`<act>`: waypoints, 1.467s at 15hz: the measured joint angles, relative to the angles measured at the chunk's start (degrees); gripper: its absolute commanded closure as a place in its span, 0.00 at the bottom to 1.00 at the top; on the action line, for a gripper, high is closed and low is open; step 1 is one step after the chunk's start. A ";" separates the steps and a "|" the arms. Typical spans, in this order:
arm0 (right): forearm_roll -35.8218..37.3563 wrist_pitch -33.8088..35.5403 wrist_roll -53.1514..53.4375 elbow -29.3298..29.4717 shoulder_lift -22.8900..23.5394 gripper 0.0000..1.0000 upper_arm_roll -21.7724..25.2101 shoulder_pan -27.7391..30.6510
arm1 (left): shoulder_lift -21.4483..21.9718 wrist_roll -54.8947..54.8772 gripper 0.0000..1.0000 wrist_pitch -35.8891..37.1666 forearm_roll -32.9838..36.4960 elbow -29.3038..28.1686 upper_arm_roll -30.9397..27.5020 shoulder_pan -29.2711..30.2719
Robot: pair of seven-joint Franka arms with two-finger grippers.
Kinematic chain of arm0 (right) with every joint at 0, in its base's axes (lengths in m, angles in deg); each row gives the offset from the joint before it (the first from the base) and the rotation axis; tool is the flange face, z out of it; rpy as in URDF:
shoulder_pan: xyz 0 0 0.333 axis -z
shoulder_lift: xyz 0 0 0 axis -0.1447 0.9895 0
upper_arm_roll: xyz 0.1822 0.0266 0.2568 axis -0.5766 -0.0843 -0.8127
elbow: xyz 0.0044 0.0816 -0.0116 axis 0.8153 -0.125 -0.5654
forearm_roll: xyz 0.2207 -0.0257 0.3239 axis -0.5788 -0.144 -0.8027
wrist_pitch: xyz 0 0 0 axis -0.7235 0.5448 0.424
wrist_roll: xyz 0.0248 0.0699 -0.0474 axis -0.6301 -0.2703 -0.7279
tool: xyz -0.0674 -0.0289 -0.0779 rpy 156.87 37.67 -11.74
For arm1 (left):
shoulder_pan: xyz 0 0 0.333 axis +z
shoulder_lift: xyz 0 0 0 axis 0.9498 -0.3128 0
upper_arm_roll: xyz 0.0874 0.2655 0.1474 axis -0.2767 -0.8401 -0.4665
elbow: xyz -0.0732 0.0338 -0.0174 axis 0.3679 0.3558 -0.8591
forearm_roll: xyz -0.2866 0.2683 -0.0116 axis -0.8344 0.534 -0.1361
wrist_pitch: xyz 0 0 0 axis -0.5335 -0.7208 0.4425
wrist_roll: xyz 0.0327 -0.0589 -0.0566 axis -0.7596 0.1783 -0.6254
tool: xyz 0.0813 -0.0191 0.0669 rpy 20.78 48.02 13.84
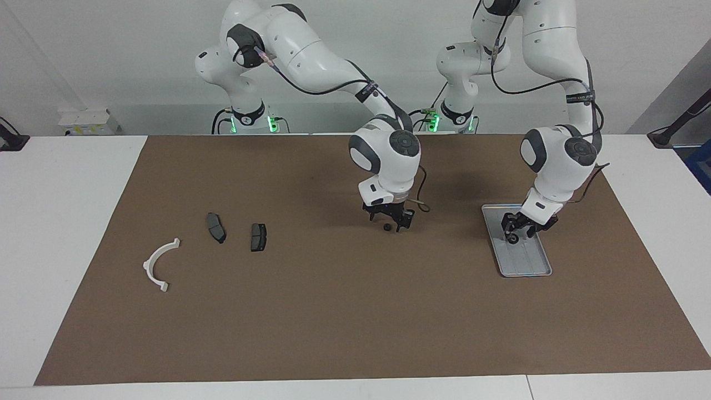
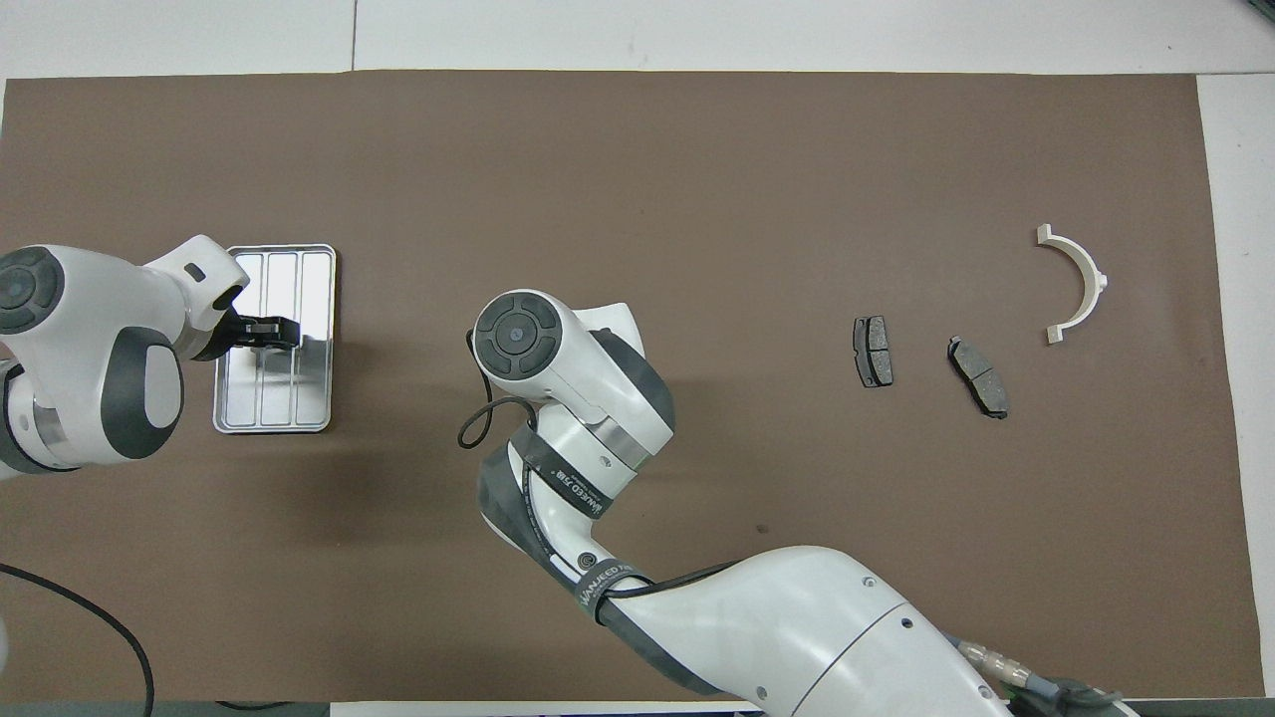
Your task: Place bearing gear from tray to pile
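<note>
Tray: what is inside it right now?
In the tray, one small dark bearing gear sits on the ribbed base, with the left gripper down around it. The gripper covers most of the gear.
</note>
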 measured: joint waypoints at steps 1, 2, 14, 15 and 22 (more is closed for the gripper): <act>0.00 0.00 0.00 0.08 0.00 0.16 0.07 0.02 | -0.03 0.00 0.37 -0.12 0.00 -0.19 0.05 -0.10; 0.00 0.00 0.00 0.16 0.00 0.21 0.15 0.05 | -0.03 0.00 0.51 -0.16 0.00 -0.29 0.14 -0.24; -0.04 -0.84 0.02 0.17 0.41 1.00 0.05 -0.01 | 0.00 1.32 1.00 -0.05 0.00 -0.26 0.53 -1.11; -0.07 -0.93 0.03 0.20 0.40 1.00 0.03 -0.01 | 0.07 1.32 1.00 0.94 0.00 0.26 0.47 -1.10; 0.26 6.78 -1.83 1.41 -0.97 1.00 0.71 1.29 | 3.66 1.31 1.00 20.58 0.00 12.06 0.00 -1.00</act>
